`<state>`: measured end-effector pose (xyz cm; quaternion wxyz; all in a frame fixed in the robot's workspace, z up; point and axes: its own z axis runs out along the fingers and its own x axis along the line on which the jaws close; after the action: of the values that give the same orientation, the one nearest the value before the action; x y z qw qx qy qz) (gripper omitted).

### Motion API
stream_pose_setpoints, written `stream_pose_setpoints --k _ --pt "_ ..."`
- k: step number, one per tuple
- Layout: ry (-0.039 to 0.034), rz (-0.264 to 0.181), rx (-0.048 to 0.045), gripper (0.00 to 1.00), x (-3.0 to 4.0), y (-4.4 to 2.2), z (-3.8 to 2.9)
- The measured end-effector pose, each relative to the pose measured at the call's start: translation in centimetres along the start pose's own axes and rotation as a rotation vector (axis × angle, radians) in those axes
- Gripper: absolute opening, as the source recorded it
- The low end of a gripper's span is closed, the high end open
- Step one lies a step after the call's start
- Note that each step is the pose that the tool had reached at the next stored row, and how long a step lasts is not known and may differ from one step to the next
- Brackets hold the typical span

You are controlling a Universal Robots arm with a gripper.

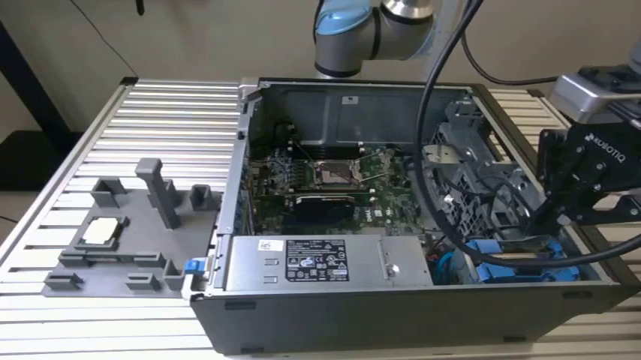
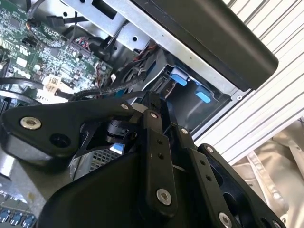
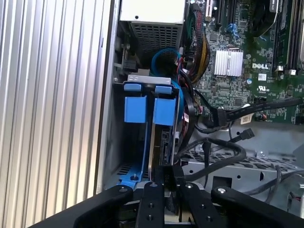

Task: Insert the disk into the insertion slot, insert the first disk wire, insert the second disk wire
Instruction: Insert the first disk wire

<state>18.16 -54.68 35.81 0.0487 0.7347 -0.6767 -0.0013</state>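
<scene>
1 arm (image 1: 365, 30), 1 claw (image 1: 546, 221). You had the claw low inside the open PC case (image 1: 401, 319), at the exterior view's right, down among the blue carrier parts (image 1: 506, 270).

In the first wrist view the claw (image 3: 167, 178) sat right at the end of the disk (image 3: 164, 142). Couldn't tell how far open the claw was, nor whether it had hold of anything; a dark block at its tip hid that. Same in the second wrist view, claw (image 2: 153, 102) tip against the blue parts.

Disk: 1 counted. It stood edge-on, seated down in the insertion slot (image 3: 142, 147) of the drive cage (image 3: 110, 142). 2 blue tabs (image 3: 135, 109) showed side by side at the cage mouth, one of them on the disk's end.

2 black plug ends (image 3: 222, 116) hung near the disk, apart from it. 1 blue cable loop (image 3: 164, 54) lay past the cage, toward the PSU box (image 3: 152, 12).

Elsewhere in the case: 1 motherboard (image 1: 300, 176), 1 CPU socket (image 1: 335, 174), 1 silver heatsink (image 3: 229, 62).

Ribbed bench (image 1: 170, 112) carried the case plus 1 grey fixture plate (image 1: 120, 259) at the exterior view's left. On it were 1 tall post (image 1: 155, 187) and 1 small pale square part (image 1: 100, 231).
</scene>
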Motion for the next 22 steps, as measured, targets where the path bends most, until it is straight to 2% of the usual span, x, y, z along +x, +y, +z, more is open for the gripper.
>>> stream_pose_setpoints --k 5,9,15,22 --pt "-0.0049 0.0 0.0004 0.19 0.28 -0.01 0.46" --pt "-0.0146 0.0 0.0012 0.19 0.56 -0.01 0.85" --pt "-0.0228 0.01 0.0013 0.19 0.56 -0.03 1.15" --pt "-0.0251 0.011 0.0028 0.19 0.56 -0.04 1.23"
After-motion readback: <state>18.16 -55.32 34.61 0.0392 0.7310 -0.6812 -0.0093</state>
